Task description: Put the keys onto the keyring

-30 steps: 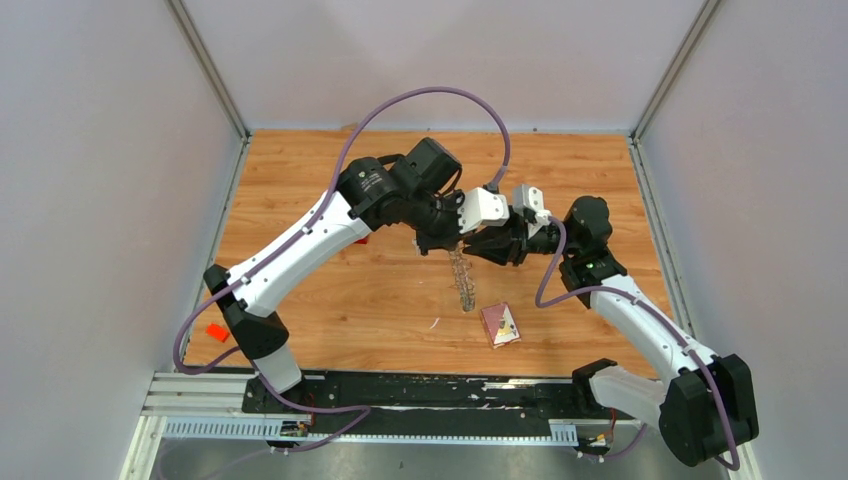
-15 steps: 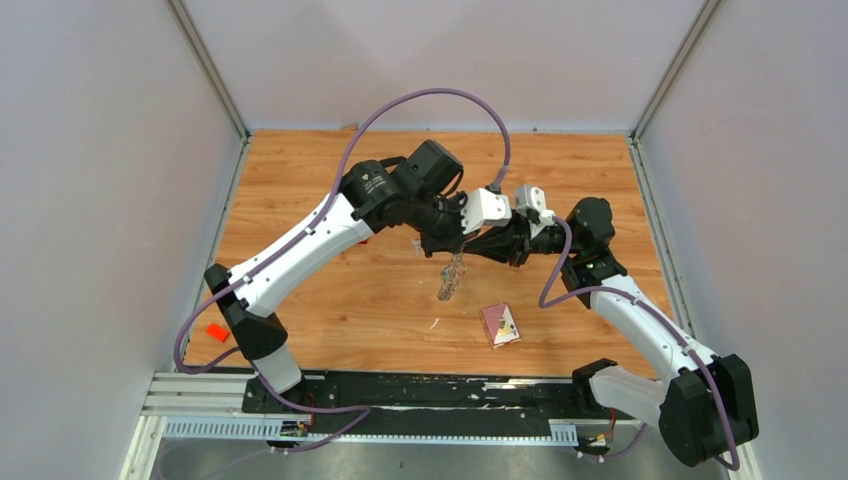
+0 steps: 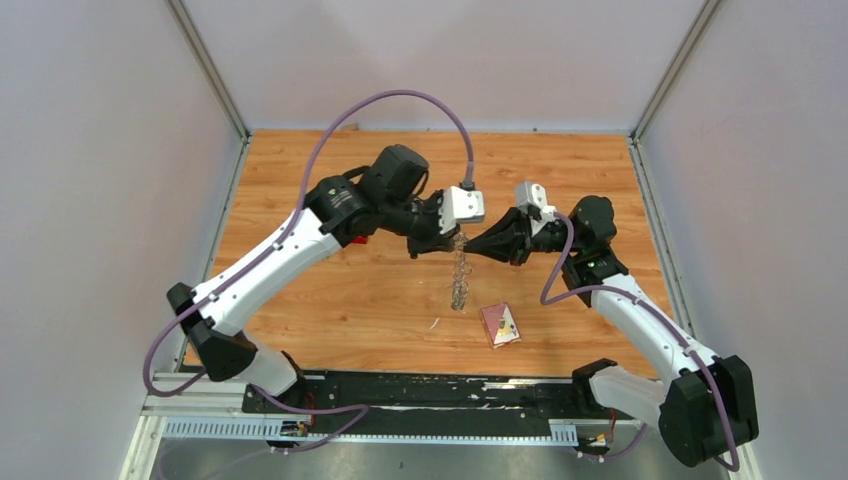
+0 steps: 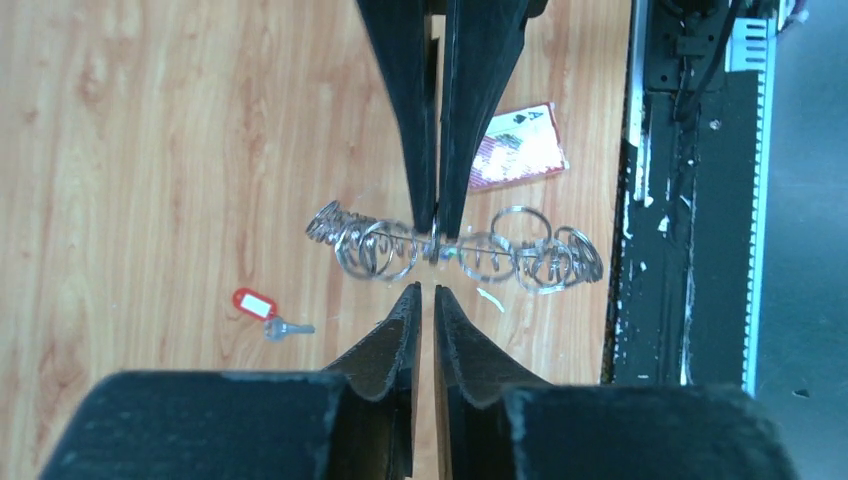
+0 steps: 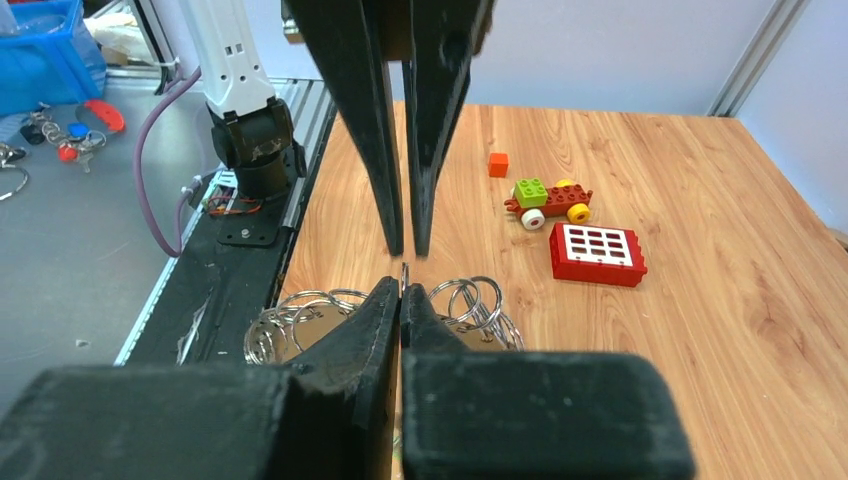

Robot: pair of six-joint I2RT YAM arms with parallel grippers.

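Note:
The keyring [image 4: 470, 252], a loop strung with many small silvery rings, hangs edge-on above the table. My right gripper [image 5: 402, 286] is shut on its thin rim, and the rings [image 5: 468, 298] spread to both sides of the tips. My left gripper [image 4: 427, 288] faces it tip to tip just short of the ring, its jaws a narrow slit apart with nothing between them. From above, the keyring [image 3: 460, 276] dangles below the meeting point of the left gripper [image 3: 450, 240] and right gripper [image 3: 469, 243]. One key with a red tag [image 4: 256, 304] lies on the wood beyond the ring. Other keys lie on the metal floor beside the table.
A maroon card [image 3: 501, 324] lies on the table near the ring. A red block with white squares [image 5: 597, 253], a small toy car [image 5: 546, 197] and an orange cube [image 5: 498, 164] sit on the wood behind the left arm. A black rail [image 3: 420, 392] runs along the near edge.
My left gripper has let go of the keyring. My right gripper has shut on the ring, which now hangs from it alone.

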